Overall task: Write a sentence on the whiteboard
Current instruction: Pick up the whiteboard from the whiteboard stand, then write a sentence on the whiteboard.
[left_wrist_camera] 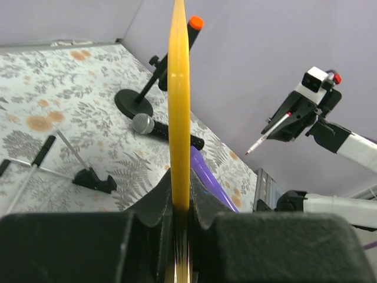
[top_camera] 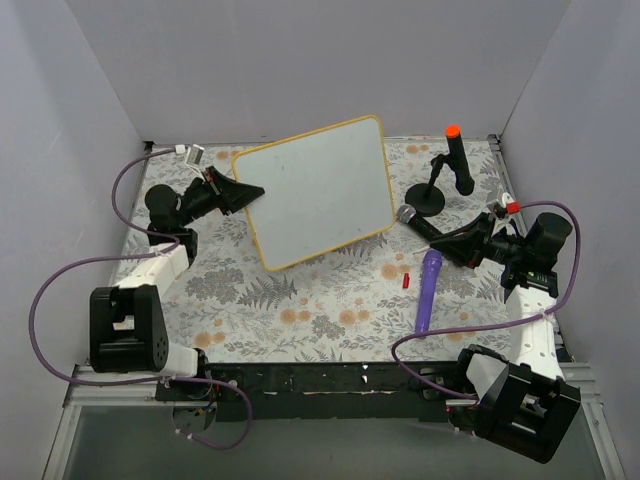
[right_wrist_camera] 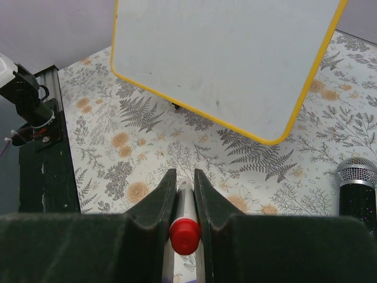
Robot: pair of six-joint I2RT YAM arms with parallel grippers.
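The whiteboard [top_camera: 320, 195], white with a yellow frame, is held off the table and tilted at the back centre. My left gripper [top_camera: 250, 195] is shut on its left edge. In the left wrist view that yellow edge [left_wrist_camera: 178, 88] runs straight up from between the left gripper [left_wrist_camera: 181, 183] jaws. The board's face [right_wrist_camera: 224, 53] is blank and no sentence shows on it. My right gripper [top_camera: 440, 238] hovers to the right of the board, shut on a marker [right_wrist_camera: 185, 197] with a red end. The marker [left_wrist_camera: 268, 134] points down toward the board's side.
A black microphone stand [top_camera: 440, 180] with an orange tip stands at the back right. A microphone [top_camera: 408, 214] lies at its base. A purple stick [top_camera: 428, 290] and a small red cap [top_camera: 406, 277] lie on the floral cloth [top_camera: 300, 300] below my right gripper.
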